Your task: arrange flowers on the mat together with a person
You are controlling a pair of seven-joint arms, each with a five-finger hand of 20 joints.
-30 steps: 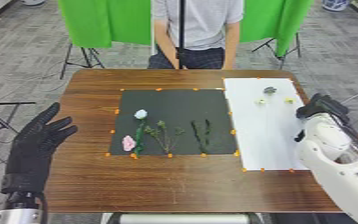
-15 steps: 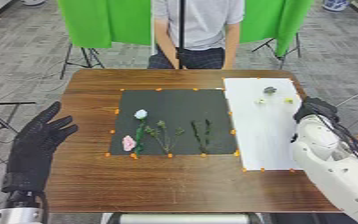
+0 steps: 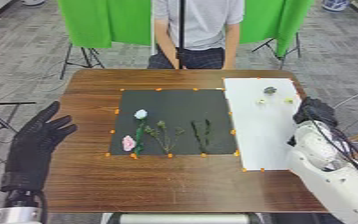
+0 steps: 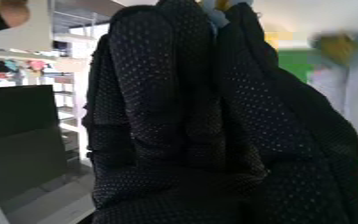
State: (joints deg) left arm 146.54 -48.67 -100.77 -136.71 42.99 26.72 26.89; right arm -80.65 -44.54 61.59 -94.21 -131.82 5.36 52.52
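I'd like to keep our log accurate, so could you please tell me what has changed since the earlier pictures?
The right robot hand moved slightly left and back toward the robot, at the edge of the white paper. It has closed on a flower. The left robot hand and the black mat stayed put.

1. Texts, labels, brands, numbers and signs: none legible.
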